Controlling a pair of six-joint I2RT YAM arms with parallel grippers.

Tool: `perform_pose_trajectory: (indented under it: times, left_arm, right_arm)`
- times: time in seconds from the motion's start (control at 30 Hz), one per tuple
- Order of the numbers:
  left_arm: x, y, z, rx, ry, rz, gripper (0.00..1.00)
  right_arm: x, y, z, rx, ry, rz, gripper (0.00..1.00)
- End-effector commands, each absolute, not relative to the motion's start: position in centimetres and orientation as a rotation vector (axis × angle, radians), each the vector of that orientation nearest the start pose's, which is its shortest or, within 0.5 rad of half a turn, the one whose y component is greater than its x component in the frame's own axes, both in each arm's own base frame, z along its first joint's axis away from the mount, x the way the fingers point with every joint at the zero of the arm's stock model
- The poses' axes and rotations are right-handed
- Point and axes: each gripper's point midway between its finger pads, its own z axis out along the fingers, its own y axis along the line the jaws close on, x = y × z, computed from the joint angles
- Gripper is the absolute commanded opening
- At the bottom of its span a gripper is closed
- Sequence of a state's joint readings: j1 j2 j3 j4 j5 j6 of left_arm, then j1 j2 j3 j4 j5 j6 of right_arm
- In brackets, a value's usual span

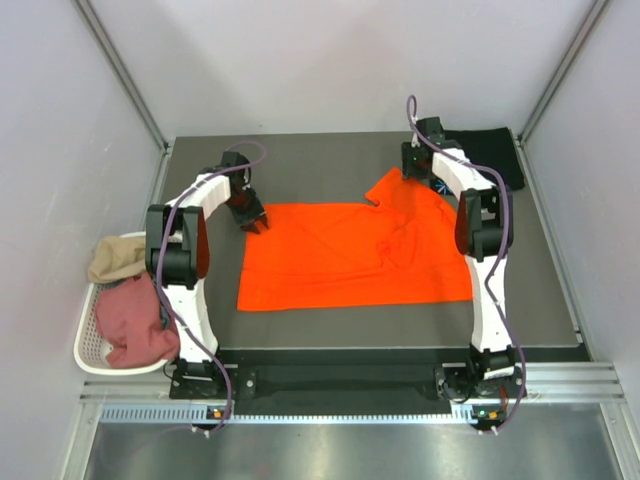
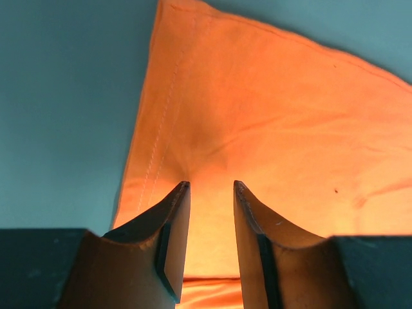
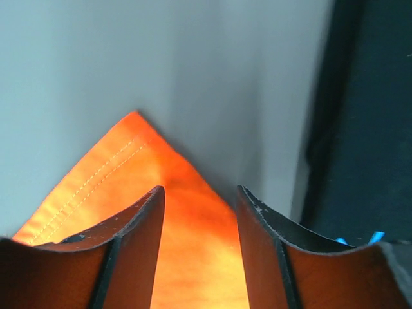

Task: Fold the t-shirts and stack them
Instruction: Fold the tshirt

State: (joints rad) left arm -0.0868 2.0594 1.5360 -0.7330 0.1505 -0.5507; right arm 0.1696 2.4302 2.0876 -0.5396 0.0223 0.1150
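You had the orange shirt spread flat in the middle of the worktop. Your left fingers stood at its 10 o'clock corner, narrowly parted, with cloth showing between them and not clamped. Your right fingers sat at the sleeve tip toward 1 o'clock, likewise narrowly parted over the cloth. The black shirt lay at 2 o'clock; a tan shirt and a pink shirt filled the basket at 8 o'clock
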Motion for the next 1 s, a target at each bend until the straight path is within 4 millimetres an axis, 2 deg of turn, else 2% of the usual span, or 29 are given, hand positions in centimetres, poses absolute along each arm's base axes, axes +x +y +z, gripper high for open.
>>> perform_pose_trajectory:
  times: [0.0, 0.03, 0.1, 0.2, 0.33, 0.5, 0.63, 0.73, 0.77, 0.8, 0.87, 0.9, 0.97]
  left_arm:
    - [43.1, -9.1, 6.9, -0.566, 2.713, -0.410, 0.38]
    - [43.2, -9.1, 7.0, -0.563, 2.710, -0.410, 0.38]
    - [43.4, -9.2, 7.5, -0.562, 2.701, -0.422, 0.38]
    - [43.6, -9.3, 8.1, -0.562, 2.687, -0.434, 0.38]
    - [43.8, -9.4, 8.8, -0.560, 2.675, -0.445, 0.38]
    - [44.5, -9.1, 9.9, -0.543, 2.648, -0.430, 0.38]
    - [45.5, -8.2, 10.6, -0.550, 2.626, -0.374, 0.39]
    - [46.8, -6.9, 10.7, -0.585, 2.612, -0.322, 0.40]
    - [46.8, -6.7, 9.9, -0.599, 2.639, -0.312, 0.41]
    - [47.6, -6.5, 10.5, -0.596, 2.620, -0.305, 0.41]
    - [48.2, -6.0, 9.5, -0.579, 2.637, -0.266, 0.41]
    - [48.9, -6.0, 9.9, -0.551, 2.621, -0.275, 0.42]
    - [49.6, -6.2, 9.0, -0.464, 2.640, -0.273, 0.42]
  right_arm:
    - [58.8, 11.8, 4.4, -0.097, 2.468, 0.170, 0.48]
    - [58.9, 11.5, 4.4, -0.078, 2.475, 0.158, 0.47]
    - [58.1, 11.0, 3.2, -0.078, 2.528, 0.125, 0.46]
    - [57.8, 10.2, 3.1, -0.085, 2.542, 0.074, 0.45]
    - [56.9, 9.8, 2.0, -0.099, 2.579, 0.031, 0.32]
    - [57.4, 9.5, 2.4, -0.090, 2.564, 0.006, 0.15]
    - [58.5, 9.5, 3.9, -0.069, 2.516, 0.002, 0.01]
    - [59.6, 9.5, 5.8, -0.047, 2.457, 0.016, 0.00]
    - [59.7, 9.5, 6.4, -0.036, 2.444, 0.021, 0.00]
    - [60.0, 9.5, 7.7, -0.034, 2.415, 0.025, 0.00]
    - [60.2, 9.3, 8.8, -0.017, 2.396, 0.037, 0.00]
    - [60.1, 9.4, 9.7, -0.016, 2.383, 0.055, 0.00]
    - [59.8, 9.5, 9.7, -0.014, 2.391, 0.073, 0.00]
